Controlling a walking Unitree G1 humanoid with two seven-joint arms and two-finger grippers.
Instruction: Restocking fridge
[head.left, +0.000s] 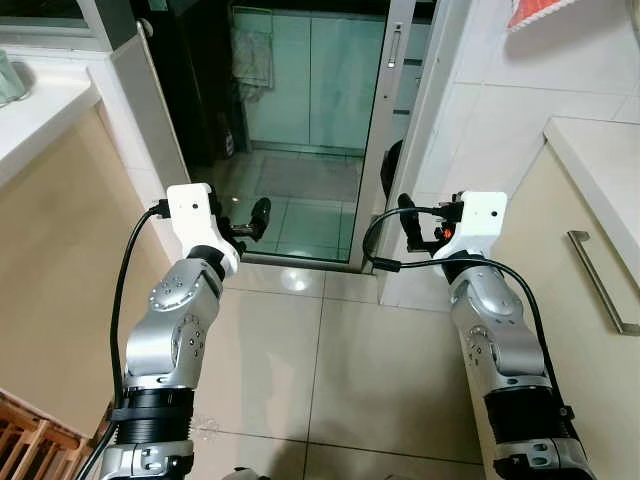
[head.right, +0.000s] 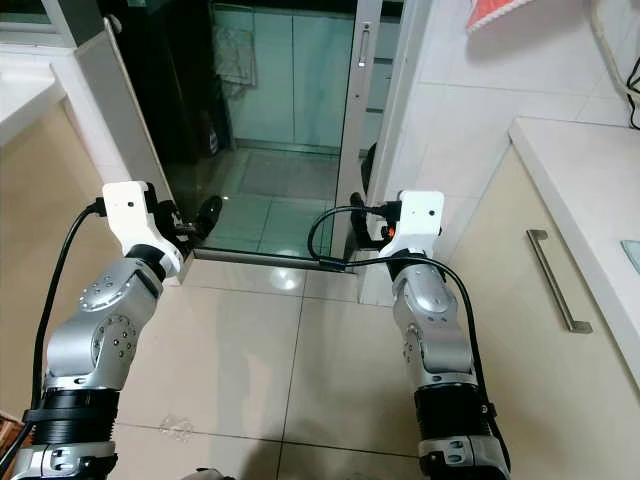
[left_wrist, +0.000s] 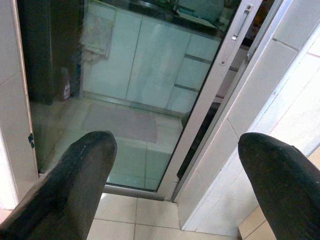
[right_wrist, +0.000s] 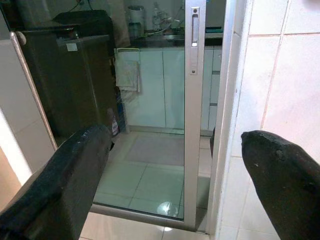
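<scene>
- My two silver forearms fill the near foreground, raised over the pale tiled floor (head.left: 300, 350).
- My left end effector (left_wrist: 175, 165) is spread wide and holds nothing; its two black fingers (left_wrist: 70, 175) frame the doorway ahead.
- My right end effector (right_wrist: 175, 165) is likewise spread and empty, pointing at the same opening.
- Just beyond them stands a sliding glass door (head.left: 300, 130) in an aluminium frame (head.left: 385, 130), with a kitchen behind the glass.
- The dark tall appliance (right_wrist: 75, 80) through the glass may be the fridge; I cannot be sure.
- Judging from this, restocking has hardly begun: nothing is carried, and I am not yet in the kitchen.
- A worktop (head.left: 600, 160) to my right is cut off at the edge; no groceries can be made out.
</scene>
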